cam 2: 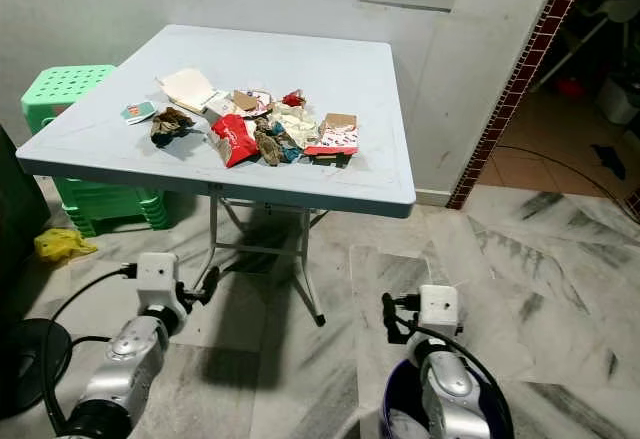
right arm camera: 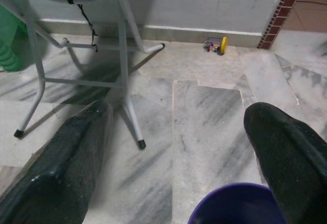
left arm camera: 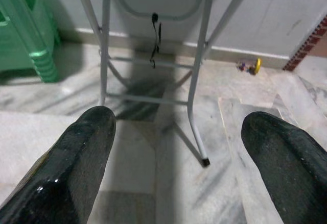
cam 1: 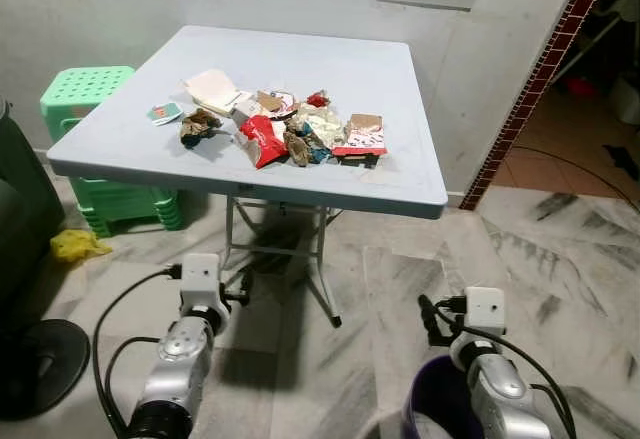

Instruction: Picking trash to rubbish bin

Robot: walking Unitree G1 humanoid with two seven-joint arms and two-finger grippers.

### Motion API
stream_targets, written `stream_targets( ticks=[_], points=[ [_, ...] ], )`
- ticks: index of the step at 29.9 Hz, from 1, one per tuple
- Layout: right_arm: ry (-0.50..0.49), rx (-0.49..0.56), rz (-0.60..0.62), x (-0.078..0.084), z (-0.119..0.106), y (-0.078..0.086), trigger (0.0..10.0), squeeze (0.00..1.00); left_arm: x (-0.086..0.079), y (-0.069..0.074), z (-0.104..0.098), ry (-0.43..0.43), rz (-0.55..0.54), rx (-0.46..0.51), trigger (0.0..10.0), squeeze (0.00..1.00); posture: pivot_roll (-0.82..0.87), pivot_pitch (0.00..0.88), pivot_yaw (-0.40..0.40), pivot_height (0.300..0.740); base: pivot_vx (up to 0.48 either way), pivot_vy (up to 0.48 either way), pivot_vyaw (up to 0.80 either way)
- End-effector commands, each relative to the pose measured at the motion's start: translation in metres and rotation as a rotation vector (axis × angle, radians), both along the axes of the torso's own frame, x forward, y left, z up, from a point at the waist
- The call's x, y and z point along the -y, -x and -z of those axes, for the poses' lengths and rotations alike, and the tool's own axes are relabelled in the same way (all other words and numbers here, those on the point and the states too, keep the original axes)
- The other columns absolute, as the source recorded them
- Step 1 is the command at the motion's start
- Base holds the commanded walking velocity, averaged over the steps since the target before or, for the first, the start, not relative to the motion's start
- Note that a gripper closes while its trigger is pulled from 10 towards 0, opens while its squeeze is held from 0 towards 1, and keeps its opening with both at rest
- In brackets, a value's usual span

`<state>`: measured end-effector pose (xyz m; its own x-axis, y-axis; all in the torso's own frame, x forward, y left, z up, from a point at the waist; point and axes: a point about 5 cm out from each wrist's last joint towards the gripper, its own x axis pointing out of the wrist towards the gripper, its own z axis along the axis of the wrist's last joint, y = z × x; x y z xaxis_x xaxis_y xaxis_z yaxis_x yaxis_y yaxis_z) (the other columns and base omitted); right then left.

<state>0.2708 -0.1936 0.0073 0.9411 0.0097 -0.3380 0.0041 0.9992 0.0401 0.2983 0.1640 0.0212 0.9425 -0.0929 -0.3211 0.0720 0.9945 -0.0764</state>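
Several pieces of trash lie bunched on the pale blue folding table point(cam 1: 400, 174): a red wrapper point(cam 1: 262, 139), a brown crumpled scrap point(cam 1: 198, 125), a white paper piece point(cam 1: 212, 89) and a red-and-white carton point(cam 1: 362, 136). A purple bin point(cam 1: 440, 399) stands on the floor under my right arm, its rim also in the right wrist view point(right arm camera: 240, 206). My left gripper point(left arm camera: 179, 147) is open and held low in front of the table legs. My right gripper point(right arm camera: 179, 142) is open just above the bin. Both hold nothing.
Green plastic stools point(cam 1: 90, 94) are stacked left of the table, with a yellow crumpled bag point(cam 1: 78, 246) on the floor beside them. A dark bulky object point(cam 1: 20, 209) and a black round base point(cam 1: 40, 364) sit at far left. A brick-edged wall corner point(cam 1: 540, 79) rises on the right.
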Motion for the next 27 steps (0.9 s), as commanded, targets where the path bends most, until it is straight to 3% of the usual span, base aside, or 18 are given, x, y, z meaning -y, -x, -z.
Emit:
stream_targets(
  ticks=[1,6,13,21,23,27],
  points=[
    [-0.002,-0.003,-0.003,0.001,0.001,-0.001,10.0,0.0,0.0,-0.003,-0.002,-0.003,-0.002,0.012,10.0,0.0,-0.02,0.022,-0.056,0.74,0.0,0.0,0.0],
    [-0.005,0.045,-0.006,0.001,-0.005,0.0,10.0,0.0,0.002,-0.003,-0.005,-0.018,0.02,0.037,10.0,0.0,-0.02,0.015,-0.057,0.74,0.0,0.0,0.0],
    [0.011,0.165,-0.023,0.002,-0.027,-0.002,10.0,0.0,0.004,-0.005,-0.022,0.026,0.048,0.132,10.0,0.0,-0.03,0.01,-0.056,0.74,0.0,0.0,0.0],
    [0.025,0.411,-0.023,0.001,-0.095,-0.034,10.0,0.0,0.002,-0.029,-0.078,0.026,0.059,0.313,10.0,0.0,-0.02,0.0,-0.048,0.74,0.0,0.0,0.0],
    [0.025,0.411,-0.023,0.001,-0.095,-0.034,10.0,0.0,0.002,-0.029,-0.078,0.026,0.059,0.313,10.0,0.0,-0.02,0.0,-0.048,0.74,0.0,0.0,0.0],
    [0.049,0.523,-0.069,-0.001,-0.125,-0.039,10.0,0.0,0.003,-0.038,-0.103,0.01,0.081,0.387,10.0,0.0,-0.02,0.0,-0.047,0.74,0.0,0.0,0.0]
  ],
)
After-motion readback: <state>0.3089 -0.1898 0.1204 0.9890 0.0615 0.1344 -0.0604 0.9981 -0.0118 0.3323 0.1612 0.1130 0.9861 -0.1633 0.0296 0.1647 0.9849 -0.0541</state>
